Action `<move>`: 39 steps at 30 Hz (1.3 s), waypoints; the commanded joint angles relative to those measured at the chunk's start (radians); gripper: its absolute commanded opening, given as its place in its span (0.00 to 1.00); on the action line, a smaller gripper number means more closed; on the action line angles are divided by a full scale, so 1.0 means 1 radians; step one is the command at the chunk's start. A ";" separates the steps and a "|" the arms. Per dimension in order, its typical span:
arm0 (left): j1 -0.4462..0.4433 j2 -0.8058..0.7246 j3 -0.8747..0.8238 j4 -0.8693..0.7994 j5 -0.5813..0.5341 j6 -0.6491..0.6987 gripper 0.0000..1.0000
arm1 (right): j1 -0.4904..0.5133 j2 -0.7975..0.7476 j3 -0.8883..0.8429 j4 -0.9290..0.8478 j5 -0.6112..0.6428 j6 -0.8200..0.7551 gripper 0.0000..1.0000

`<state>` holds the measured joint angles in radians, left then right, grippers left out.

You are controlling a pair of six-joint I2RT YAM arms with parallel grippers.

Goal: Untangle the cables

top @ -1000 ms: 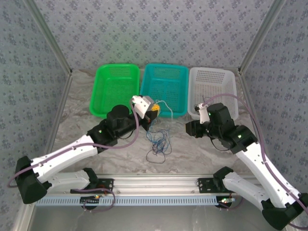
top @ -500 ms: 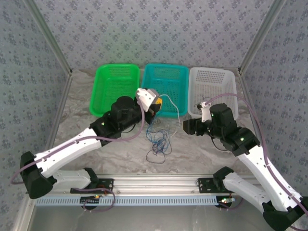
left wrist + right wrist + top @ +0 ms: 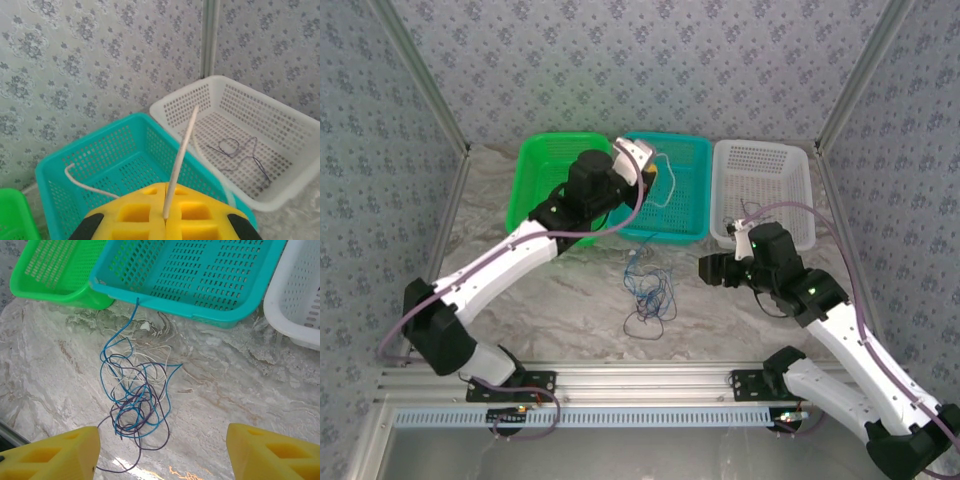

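While my right pincer [image 3: 162, 434] hangs low over the table [image 3: 250, 390], its jaws stand wide apart with nothing between them. Yellow fingertips [image 3: 55, 455] sit in the lower corners of the right wrist view.

Cables [image 3: 135, 400]: loose tangle of blue, white and dark purple loops, flat on the table. It lies just ahead of the right pincer, between my two arms, on the near side of the baskets. One blue strand [image 3: 135, 312] leaves the heap and runs up to the near wall of the teal basket [image 3: 165, 305]. Can't tell if it touches.

Past the tangle, three baskets side by side: green basket [image 3: 535, 190] on the left, teal in the middle, white basket [image 3: 800, 195] on the right.

Left arm reaches out across the green basket. Left pincer [image 3: 165, 200] is above the teal basket, at its far corner next to the green one. Jaws clamped tight on a white cable [image 3: 183, 150], pinched at the seam between the yellow pads. From the grip, one length sticks straight out ahead, pointing toward the white basket. A second white length curves inside the teal basket on the left; can't tell if it's the same cable.

Farthest out, a thin dark cable [image 3: 232, 147] lies loosely curled on the white basket's floor, well apart from the tangle.
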<state>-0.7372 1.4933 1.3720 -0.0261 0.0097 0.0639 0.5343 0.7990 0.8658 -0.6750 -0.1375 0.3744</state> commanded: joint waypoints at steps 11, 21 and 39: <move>0.166 0.362 0.306 -0.089 0.171 -0.019 0.06 | 0.000 -0.037 -0.024 -0.006 0.045 0.032 0.70; 0.166 0.565 0.466 -0.286 0.174 0.058 0.24 | 0.000 -0.032 -0.027 -0.030 0.057 0.030 0.71; 0.107 0.147 0.017 -0.085 0.043 -0.070 0.99 | 0.053 0.092 -0.134 0.188 0.016 0.076 0.66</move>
<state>-0.6334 1.7546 1.4719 -0.2325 0.0147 0.0570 0.5682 0.8921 0.7425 -0.5728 -0.1192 0.4255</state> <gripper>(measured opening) 0.994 0.663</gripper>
